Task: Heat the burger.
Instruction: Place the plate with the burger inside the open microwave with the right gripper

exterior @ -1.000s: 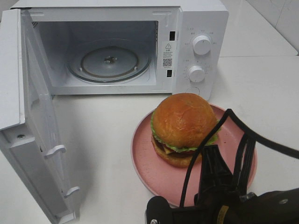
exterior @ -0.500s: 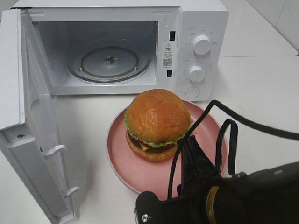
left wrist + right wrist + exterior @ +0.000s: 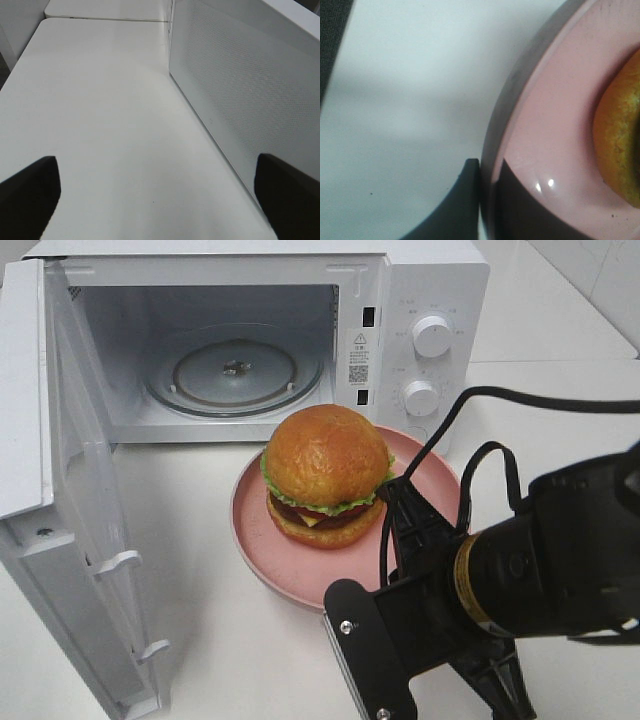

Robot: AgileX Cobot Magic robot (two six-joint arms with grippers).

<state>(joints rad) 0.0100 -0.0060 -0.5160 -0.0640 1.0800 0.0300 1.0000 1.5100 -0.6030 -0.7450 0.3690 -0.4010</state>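
Note:
The burger point(image 3: 325, 465), with a glossy golden bun and a green lettuce frill, sits on a pink plate point(image 3: 258, 540) in front of the open microwave point(image 3: 430, 300). My right gripper point(image 3: 402, 508) is shut on the plate's near right rim. In the right wrist view its dark fingertips point(image 3: 457, 210) clamp the pink rim point(image 3: 545, 140), one under and one over it, with the bun's edge point(image 3: 620, 145) beside them. My left gripper point(image 3: 160, 200) is open over bare white table. It does not show in the exterior high view.
The microwave door point(image 3: 60, 490) swings out wide at the left. The glass turntable point(image 3: 235, 370) inside holds nothing. A white perforated microwave panel point(image 3: 240, 90) stands close beside my left gripper. Black cables point(image 3: 470, 440) loop above the right arm. White table point(image 3: 220, 640) lies around the plate.
The plate with the burger has moved left and back toward the microwave opening, gripped by my right gripper. The right arm has swung further into view.

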